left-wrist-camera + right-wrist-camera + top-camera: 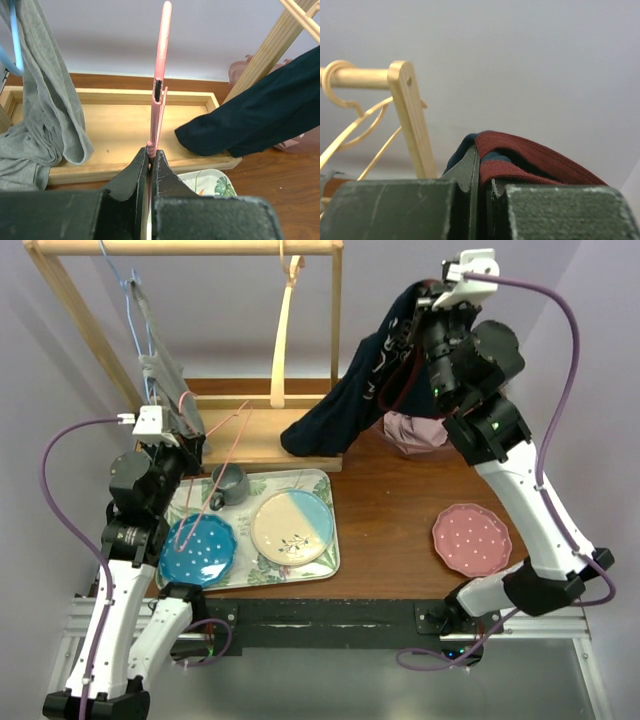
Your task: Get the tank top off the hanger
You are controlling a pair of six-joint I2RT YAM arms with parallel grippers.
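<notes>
A: Where do we have the tank top (345,390)?

B: Upper right of the overhead view. Our right gripper (418,302) is clamped on its maroon-edged trim and held high so the cloth hangs free, with the tail reaching the base of the wooden rack (262,450).

A: And the pink hanger (161,75)?

B: Left of centre, pinched tight in our left gripper (150,159). We judge the two are kept apart so they can't tangle.
</notes>
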